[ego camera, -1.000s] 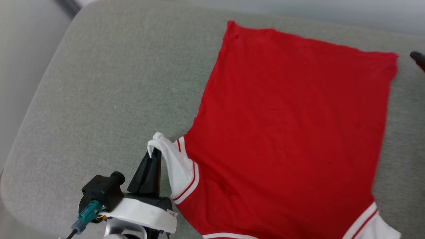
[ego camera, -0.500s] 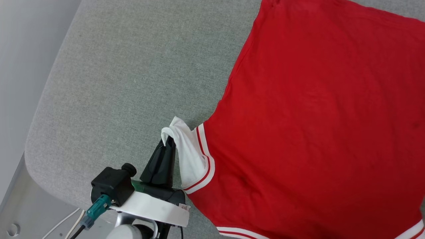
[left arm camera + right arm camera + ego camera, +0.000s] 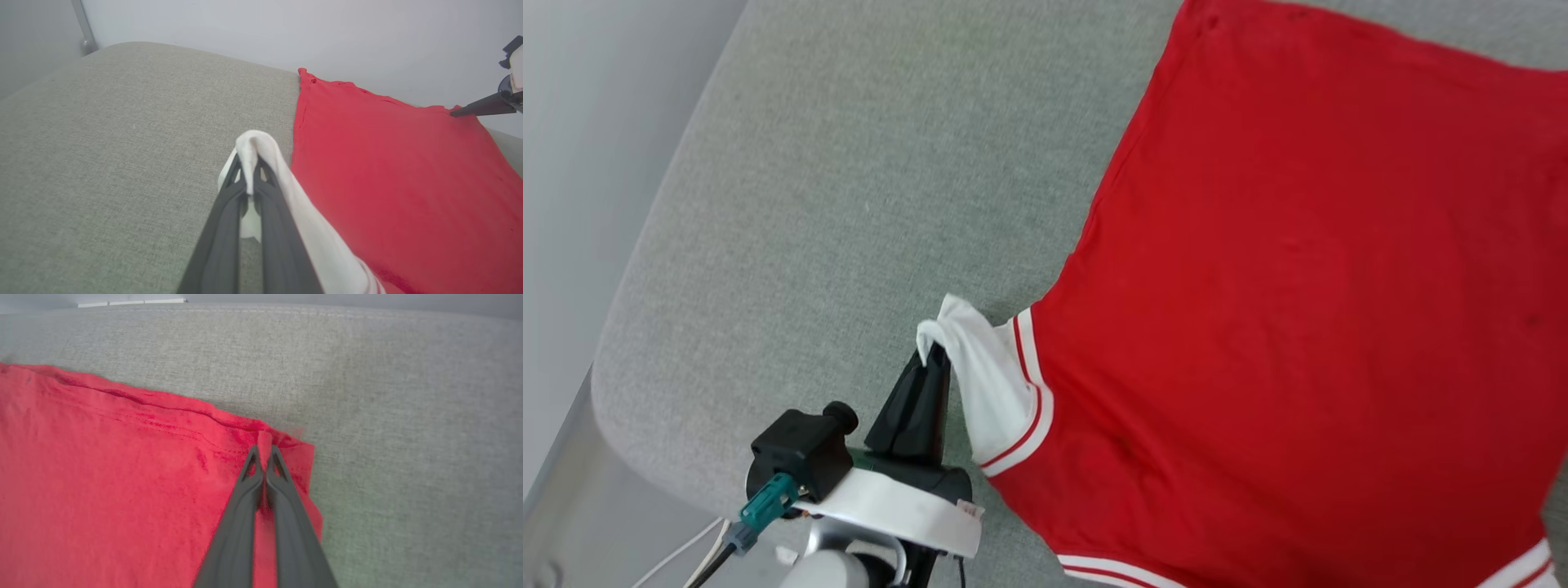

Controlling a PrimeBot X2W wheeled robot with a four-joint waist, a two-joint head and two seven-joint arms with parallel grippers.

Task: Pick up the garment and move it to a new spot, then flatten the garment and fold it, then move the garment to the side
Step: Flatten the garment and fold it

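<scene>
A grey cushion (image 3: 849, 163) is seen bare on its left side, with a pale wall (image 3: 286, 32) behind its far edge. At the near left, the left gripper (image 3: 934, 359) is closed on the white sleeve (image 3: 988, 384), whose tip is bunched over the fingertips. From the sleeve's red-and-white striped trim, the red shirt (image 3: 1298, 286) is spread flat across the right side of the cushion, with its hem laid toward the far edge. At the far right corner of that hem, the right gripper (image 3: 265, 455) is closed on a small pinch of red cloth, which is raised between its tips.
</scene>
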